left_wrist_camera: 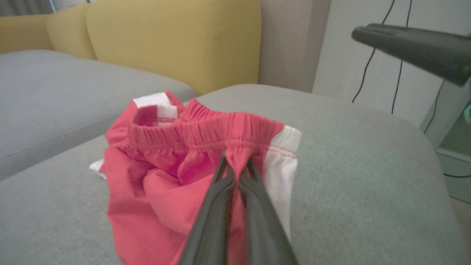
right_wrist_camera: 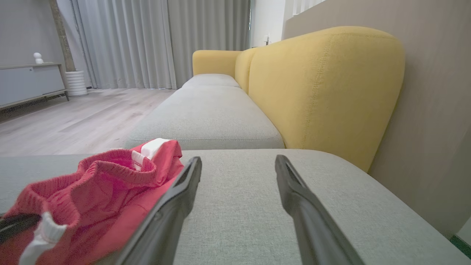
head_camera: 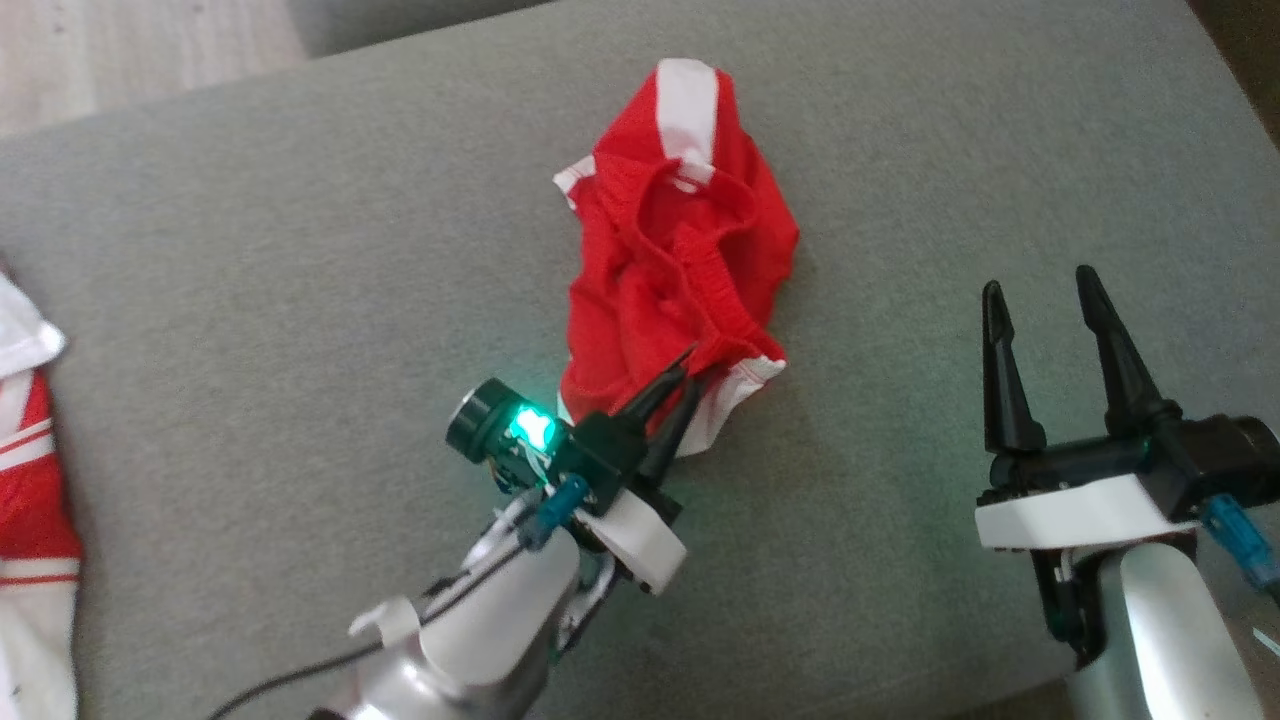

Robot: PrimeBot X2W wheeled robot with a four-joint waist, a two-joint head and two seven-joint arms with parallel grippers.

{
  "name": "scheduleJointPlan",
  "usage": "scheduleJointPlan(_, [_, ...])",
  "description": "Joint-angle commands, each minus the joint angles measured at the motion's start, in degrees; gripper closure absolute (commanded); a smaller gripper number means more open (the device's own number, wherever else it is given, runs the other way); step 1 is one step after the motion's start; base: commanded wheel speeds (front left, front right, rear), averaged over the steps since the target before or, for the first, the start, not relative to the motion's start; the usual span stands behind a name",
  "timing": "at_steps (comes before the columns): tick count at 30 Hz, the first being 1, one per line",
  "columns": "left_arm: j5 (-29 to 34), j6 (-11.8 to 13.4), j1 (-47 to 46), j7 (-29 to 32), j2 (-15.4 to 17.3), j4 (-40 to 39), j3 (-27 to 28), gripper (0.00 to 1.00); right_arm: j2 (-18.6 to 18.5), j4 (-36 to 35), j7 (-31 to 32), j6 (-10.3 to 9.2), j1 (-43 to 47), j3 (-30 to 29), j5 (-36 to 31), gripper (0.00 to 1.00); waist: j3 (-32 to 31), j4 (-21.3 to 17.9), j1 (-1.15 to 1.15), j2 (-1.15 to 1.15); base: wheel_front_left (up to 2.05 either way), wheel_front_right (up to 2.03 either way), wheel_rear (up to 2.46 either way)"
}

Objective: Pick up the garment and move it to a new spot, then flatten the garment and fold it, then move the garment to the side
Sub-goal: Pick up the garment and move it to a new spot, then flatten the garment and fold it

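Left tool is clamped shut on the garment. It bites the elastic waistband right beside the white side stripe. Right tool is idle, fingers spread wide with nothing between them. It hovers over the sofa cushion toward the near right corner, well apart from the cloth.

Garment: red shorts in a crumpled heap, mid-cushion and reaching toward the far edge. The end at the pinch looks slightly raised; the rest lies on the cushion. I read this as the very end of the move, with the shorts being set down.

Risks as I see them:
- The bite is narrow, tips only, on gathered elastic. A fast lift could have pulled it out, because there's little cloth in the pinch.
- I can't tell whether I've got one layer of waistband or both. If both, the shorts come down closed and bunched, and flattening gets harder.
- A one-point lift means the heap hangs like a rope and likely lands twisted.
- A second garment sits at the cushion's left edge. Dropping near it risks tangling the two.
- Bringing the right tool in for a second grip puts it close to the left tool, and a bump could knock the pinch loose.
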Motion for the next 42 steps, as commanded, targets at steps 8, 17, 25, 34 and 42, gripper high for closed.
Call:
scheduleJointPlan(8, [2.8, 5.8, 8.2, -0.5, 0.2, -13.4, 6.4, 0.0, 0.0, 0.2, -0.1, 0.37, 3.6, -0.3, -2.3, 0.0, -9.1, 8.8, -0.01, 0.0, 0.0, 0.0, 0.0])
scheduleJointPlan(17, [7.3, 9.6, 22.4, -0.5, 1.2, -24.5, 19.8, 0.0, 0.0, 1.9, -0.1, 0.37, 9.7, -2.3, -0.1, 0.0, -15.2, 16.1, -0.01, 0.0, 0.0, 0.0, 0.0])
scheduleJointPlan(25, [12.1, 10.1, 35.6, -0.5, 2.1, -33.1, 28.1, 0.0, 0.0, 1.9, -0.1, 0.37, 14.0, -2.6, 1.7, 0.0, -17.9, 19.6, -0.01, 0.0, 0.0, 0.0, 0.0])
scheduleJointPlan(34, [14.0, 8.3, 39.2, -0.5, 1.5, -33.8, 31.1, 0.0, 0.0, 1.3, -0.1, 0.37, 15.7, -2.2, 1.3, 0.0, -18.6, 20.9, -0.01, 0.0, 0.0, 0.0, 0.0])
scheduleJointPlan(42, [15.3, 7.5, 39.3, -0.5, 1.0, -33.4, 31.8, 0.0, 0.0, 1.2, -0.1, 0.37, 16.8, -1.5, 1.8, 0.0, -18.9, 20.6, -0.01, 0.0, 0.0, 0.0, 0.0])
